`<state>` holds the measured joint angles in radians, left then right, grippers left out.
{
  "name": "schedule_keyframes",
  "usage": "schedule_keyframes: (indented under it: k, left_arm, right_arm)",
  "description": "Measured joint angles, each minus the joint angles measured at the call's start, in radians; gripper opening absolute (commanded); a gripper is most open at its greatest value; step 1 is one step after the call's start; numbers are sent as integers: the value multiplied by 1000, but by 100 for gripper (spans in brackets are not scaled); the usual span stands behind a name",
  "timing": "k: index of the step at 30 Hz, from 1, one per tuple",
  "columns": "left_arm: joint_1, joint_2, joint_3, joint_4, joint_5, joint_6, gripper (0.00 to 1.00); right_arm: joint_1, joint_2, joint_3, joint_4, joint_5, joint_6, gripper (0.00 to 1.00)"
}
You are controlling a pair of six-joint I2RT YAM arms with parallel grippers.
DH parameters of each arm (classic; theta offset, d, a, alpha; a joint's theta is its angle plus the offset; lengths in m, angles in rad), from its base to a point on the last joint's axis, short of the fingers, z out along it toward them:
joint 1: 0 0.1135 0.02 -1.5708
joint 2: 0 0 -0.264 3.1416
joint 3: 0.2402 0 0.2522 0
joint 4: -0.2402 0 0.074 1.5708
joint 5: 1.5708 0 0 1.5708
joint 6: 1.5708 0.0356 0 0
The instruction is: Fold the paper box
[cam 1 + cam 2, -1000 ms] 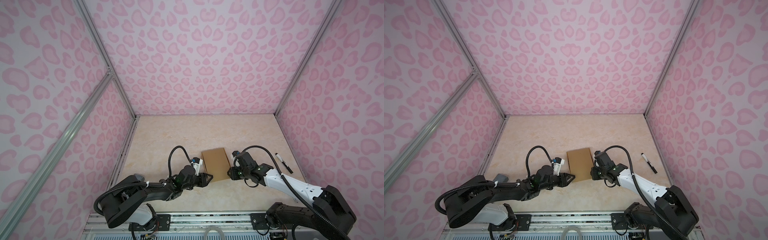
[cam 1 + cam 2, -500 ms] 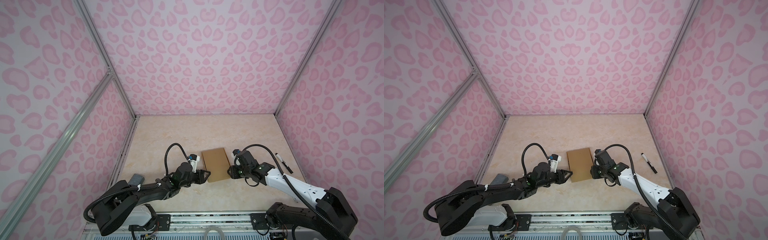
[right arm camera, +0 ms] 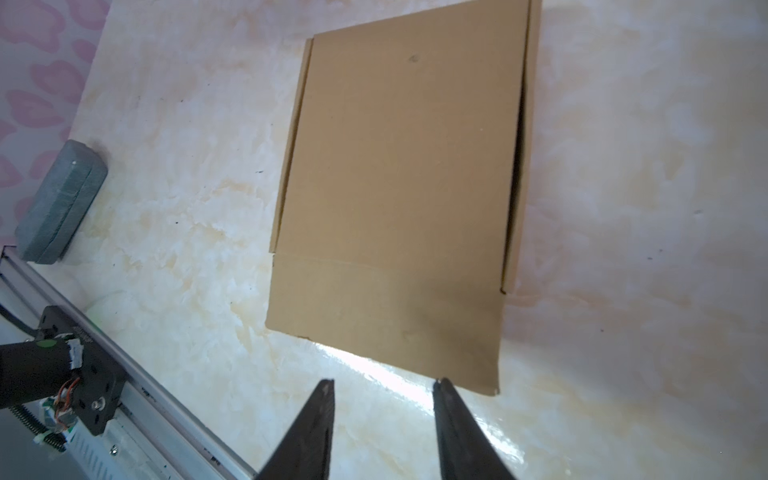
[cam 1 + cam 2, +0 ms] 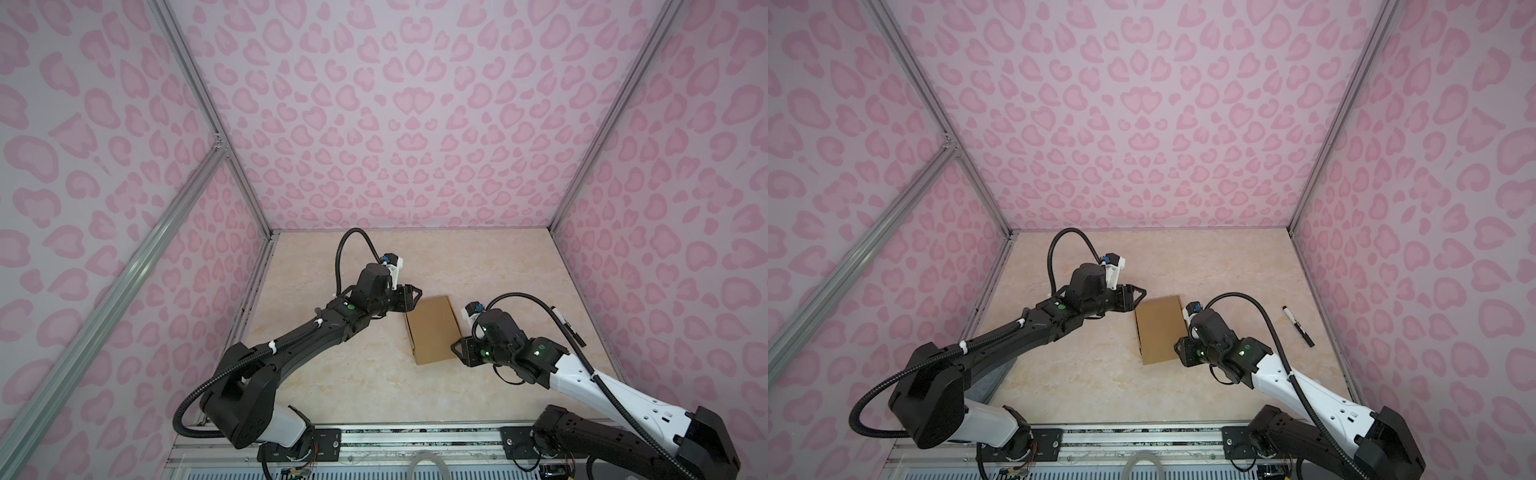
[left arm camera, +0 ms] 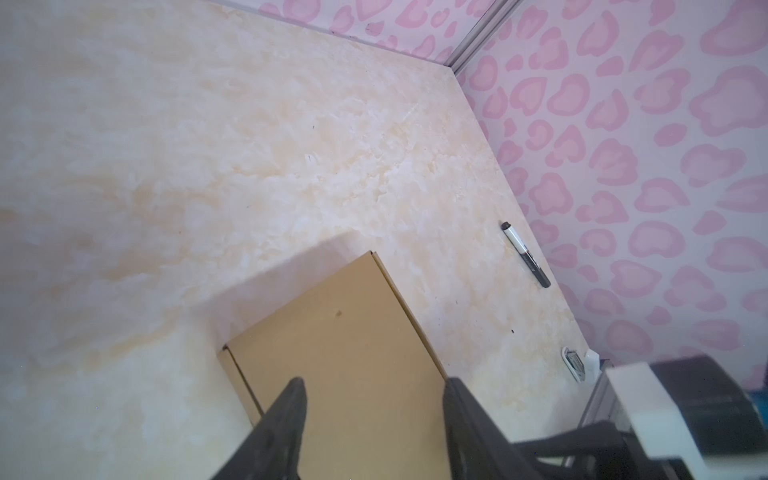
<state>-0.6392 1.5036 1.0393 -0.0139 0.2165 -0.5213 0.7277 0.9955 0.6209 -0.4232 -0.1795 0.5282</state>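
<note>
The paper box [image 4: 432,330] [image 4: 1158,330] is a plain brown carton lying flat and closed on the marble-look table. My left gripper [image 4: 413,297] [image 4: 1140,296] hovers at the box's far left corner. In the left wrist view it [image 5: 374,388] stands open with the box lid [image 5: 332,332] showing between its fingers and nothing held. My right gripper [image 4: 459,353] [image 4: 1181,351] sits at the box's near right corner. In the right wrist view it [image 3: 384,381] is open and empty, just short of the box [image 3: 399,187] edge.
A black-and-white marker pen [image 4: 567,326] [image 4: 1298,326] [image 5: 525,253] lies near the right wall. A grey felt block [image 3: 58,203] rests by the left wall near the front rail [image 3: 137,399]. Pink patterned walls close in three sides.
My left gripper has moved from the box's near left side toward its far left corner and opened a little wider. The right gripper has risen a little and the box has stayed put.
</note>
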Motion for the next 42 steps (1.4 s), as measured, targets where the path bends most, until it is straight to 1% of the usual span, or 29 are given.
schedule_keyframes:
  k: [4,8,14,17,22,33,42]
  left_arm:
    - [41,124,178,-137,-11,52,56]
    - [61,262,341,-239,-18,92,56]
    - [83,438,520,-342,-5,130,56]
    - [92,509,586,-367,-3,150,56]
    - [93,599,650,-420,25,170,56]
    - [93,724,727,-463,94,185,55]
    - [93,751,724,-471,125,198,55]
  right_arm:
    - [27,-36,-54,22,3,47,41]
    - [54,-29,-88,61,-5,88,40]
    - [97,9,-80,114,-4,113,40]
    - [111,34,-75,141,-3,123,40]
    - [124,72,-73,169,4,134,40]
    - [125,115,-73,193,22,135,39]
    - [125,135,-77,200,21,134,39]
